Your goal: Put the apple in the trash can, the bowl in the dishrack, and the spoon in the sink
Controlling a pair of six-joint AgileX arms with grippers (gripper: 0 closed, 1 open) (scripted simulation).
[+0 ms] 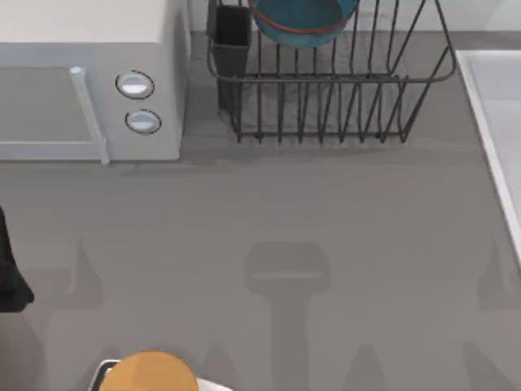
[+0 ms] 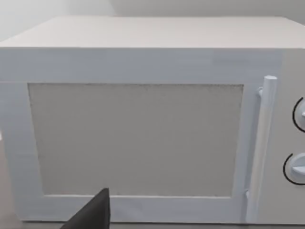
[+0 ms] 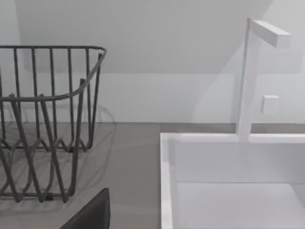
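The blue bowl [image 1: 303,20] with its reddish rim sits inside the dark wire dishrack [image 1: 326,79] at the back of the table. The right wrist view faces one end of the dishrack [image 3: 52,47] and the pale sink [image 3: 228,191] beside it. The sink [image 1: 503,106] lies along the table's right edge. A dark part of my left gripper [image 2: 93,214] hangs in front of the microwave door. A dark part of my right gripper [image 3: 90,212] hangs over the counter between rack and sink. The apple, the spoon and the trash can are out of view.
A white microwave [image 1: 89,90] with two round knobs stands at the back left; its door [image 2: 138,138] is shut. An orange-yellow round thing [image 1: 151,373] rests at the front left. A white faucet [image 3: 250,76] rises behind the sink. A dark utensil cup [image 1: 232,41] stands at the rack's left corner.
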